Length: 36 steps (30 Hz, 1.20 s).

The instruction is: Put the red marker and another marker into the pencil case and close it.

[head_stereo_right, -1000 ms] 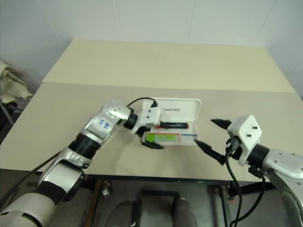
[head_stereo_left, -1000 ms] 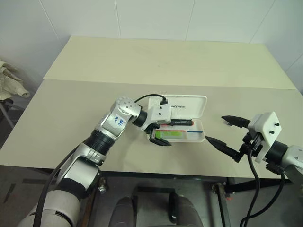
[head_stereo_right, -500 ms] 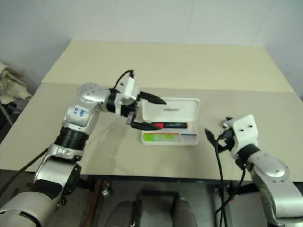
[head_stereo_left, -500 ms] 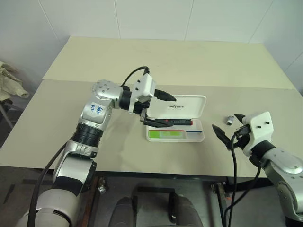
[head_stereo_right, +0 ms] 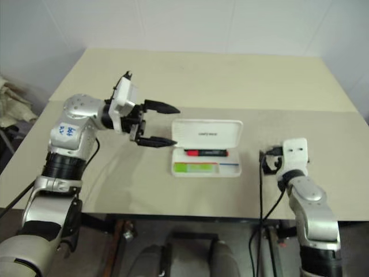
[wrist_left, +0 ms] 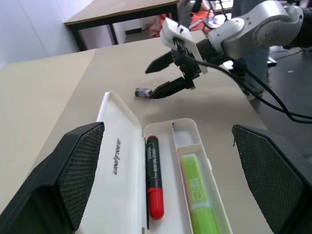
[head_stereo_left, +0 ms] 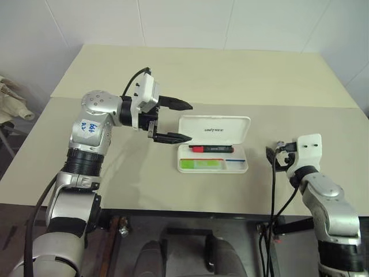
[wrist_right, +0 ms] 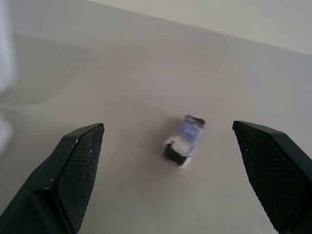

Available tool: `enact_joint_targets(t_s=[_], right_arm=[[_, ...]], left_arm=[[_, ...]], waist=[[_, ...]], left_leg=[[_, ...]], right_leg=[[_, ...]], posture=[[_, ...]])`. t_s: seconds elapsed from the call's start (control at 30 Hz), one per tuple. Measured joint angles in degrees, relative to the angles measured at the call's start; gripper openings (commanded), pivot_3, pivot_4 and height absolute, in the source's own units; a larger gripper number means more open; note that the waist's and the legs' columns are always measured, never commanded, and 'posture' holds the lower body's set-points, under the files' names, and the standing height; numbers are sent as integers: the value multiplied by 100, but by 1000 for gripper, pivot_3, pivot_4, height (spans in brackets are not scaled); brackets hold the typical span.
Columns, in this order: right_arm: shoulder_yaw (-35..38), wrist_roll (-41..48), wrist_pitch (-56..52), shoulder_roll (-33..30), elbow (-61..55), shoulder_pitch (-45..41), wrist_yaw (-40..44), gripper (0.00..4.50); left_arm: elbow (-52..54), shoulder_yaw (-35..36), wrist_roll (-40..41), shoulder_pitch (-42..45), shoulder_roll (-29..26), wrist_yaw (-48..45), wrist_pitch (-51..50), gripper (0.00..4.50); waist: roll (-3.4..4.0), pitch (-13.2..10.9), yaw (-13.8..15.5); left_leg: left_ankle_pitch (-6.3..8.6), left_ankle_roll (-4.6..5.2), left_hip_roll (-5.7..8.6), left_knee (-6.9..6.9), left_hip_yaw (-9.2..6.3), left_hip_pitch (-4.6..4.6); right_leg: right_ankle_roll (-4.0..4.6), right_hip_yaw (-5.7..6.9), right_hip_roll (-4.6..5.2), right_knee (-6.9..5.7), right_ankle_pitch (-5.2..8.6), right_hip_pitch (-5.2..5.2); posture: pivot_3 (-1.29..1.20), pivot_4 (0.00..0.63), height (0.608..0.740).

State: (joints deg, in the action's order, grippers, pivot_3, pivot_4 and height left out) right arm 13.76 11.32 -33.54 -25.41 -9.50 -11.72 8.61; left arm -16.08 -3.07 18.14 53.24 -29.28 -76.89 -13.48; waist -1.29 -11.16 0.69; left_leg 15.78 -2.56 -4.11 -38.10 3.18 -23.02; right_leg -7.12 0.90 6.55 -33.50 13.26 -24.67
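Note:
The white pencil case lies open on the table, its lid laid back. In its tray are the red marker, black with a red cap, and the light-green marker side by side. My left gripper hovers open and empty above the table just left of the case, pointing toward it. Right of the case, my right gripper stands open and empty, low over the table. In the left wrist view the case holds both markers.
A small grey-and-purple object lies on the table right of the case, just ahead of my right gripper's fingers. A second table adjoins at the back. The table's front edge runs close below the case.
My left gripper lifted out of the case's tray and drew back up and to the left. My right gripper came down toward the table and turned to point forward at the small object.

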Motion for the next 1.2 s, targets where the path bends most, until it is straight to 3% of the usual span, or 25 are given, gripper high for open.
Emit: enact_joint_targets(t_s=[0.07,0.27,0.37,0.67,0.7,0.9,1.0,1.1,1.2], right_arm=[[5,-57,72,132,356,-219,-109,4500],[38,-90,250,376,1168,-799,-332,4500],[47,-118,341,468,1453,-1035,-451,3830],[61,-72,71,613,1237,-1118,-594,502],[61,-61,0,618,1143,-1121,-605,370],[44,-29,-301,643,721,-1185,-568,371],[-47,23,-221,481,687,-1183,-164,371],[-154,103,27,217,562,-1183,395,371],[-453,362,378,-548,264,-1056,1680,371]], left_arm=[[71,8,7,-65,-11,42,-44,4472],[353,30,54,-210,-32,196,-126,4472],[439,38,63,-231,-61,250,-132,4500],[633,86,120,-412,-171,391,-143,4500],[633,86,121,-413,-182,399,-142,4500],[633,85,123,-414,-192,440,-130,4500],[633,85,123,-414,-173,468,-107,4500],[630,83,123,-414,-135,484,-70,4500],[612,71,119,-431,-78,489,70,4500]], waist=[[0,0,-31],[1,0,-99],[1,0,-113],[2,-1,-97],[2,-1,-98],[2,-1,-98],[3,-2,-97],[4,-2,-96],[10,-6,-84]], left_leg=[[0,0,0,6,-1,0],[0,-1,0,6,2,-7],[0,0,0,11,2,-4],[0,-1,-1,11,1,-6],[0,-1,-1,12,1,-6],[0,-1,-1,13,1,-7],[0,-1,-1,13,1,-8],[0,-1,-1,14,1,-8],[0,-1,0,16,2,-12]], right_leg=[[-57,1,-2,-2,-31,-3],[-67,-1,0,1,-37,-2],[-67,-1,-1,-1,-37,-4],[-66,-1,-1,-2,-37,-6],[-66,-1,-1,-2,-37,-6],[-66,-1,-2,0,-37,-5],[-67,-1,-2,0,-37,-5],[-68,0,-2,0,-37,-5],[-70,0,-1,3,-38,-5]], posture=[[0,150,740],[0,150,740],[0,150,740],[0,150,740],[0,150,740],[0,150,740],[0,150,740],[0,150,740],[0,150,740]])
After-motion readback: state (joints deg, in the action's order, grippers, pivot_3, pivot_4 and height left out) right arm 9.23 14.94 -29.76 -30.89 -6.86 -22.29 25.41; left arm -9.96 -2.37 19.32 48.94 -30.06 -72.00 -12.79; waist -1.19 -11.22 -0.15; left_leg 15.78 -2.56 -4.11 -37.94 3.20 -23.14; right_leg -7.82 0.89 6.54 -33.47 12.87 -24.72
